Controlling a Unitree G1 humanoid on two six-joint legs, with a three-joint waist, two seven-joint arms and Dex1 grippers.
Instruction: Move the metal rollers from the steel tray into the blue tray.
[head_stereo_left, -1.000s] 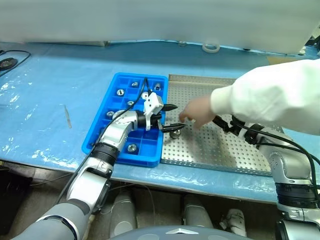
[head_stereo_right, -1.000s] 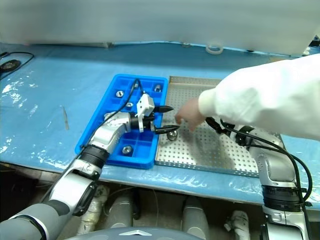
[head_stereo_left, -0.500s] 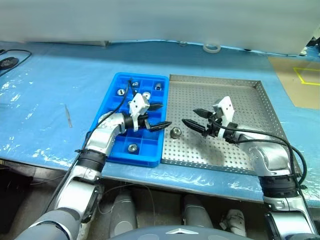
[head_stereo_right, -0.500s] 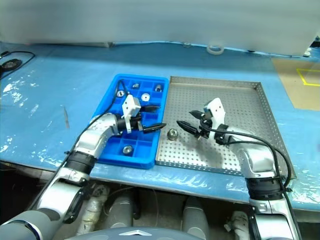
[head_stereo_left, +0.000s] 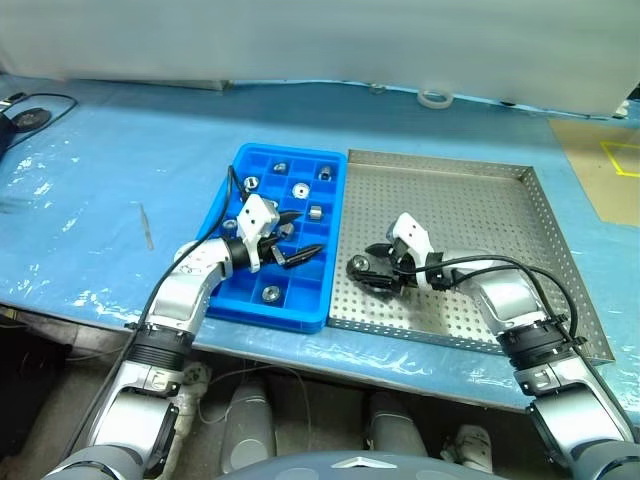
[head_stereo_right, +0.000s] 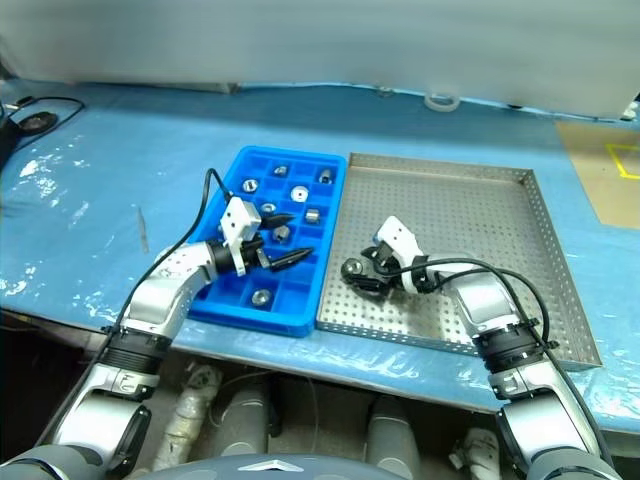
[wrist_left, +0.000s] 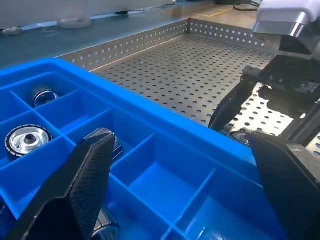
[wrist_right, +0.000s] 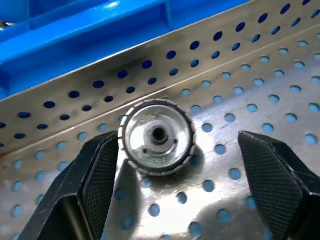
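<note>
A blue plastic sheet (head_stereo_left: 120, 160) covers the table. On it, far back, lies a white tape ring (head_stereo_left: 434, 99); a black cable (head_stereo_left: 30, 110) lies at its far left.

My worktop (head_stereo_left: 120, 170): bench under crinkled blue plastic sheet, covering it edge to edge. Blue tray (head_stereo_left: 236, 301) sits near front edge, about mid-width. Steel tray (head_stereo_left: 480, 200) directly beside it on my right, rims side by side, also close to front edge. White tape ring (head_stereo_left: 434, 99) lies at back edge, behind steel tray. Thin metal tool, maybe tweezers (head_stereo_left: 147, 225), lies on sheet to my left of blue tray. Dark round thing with black cable (head_stereo_left: 30, 117) at far left back corner.
</note>
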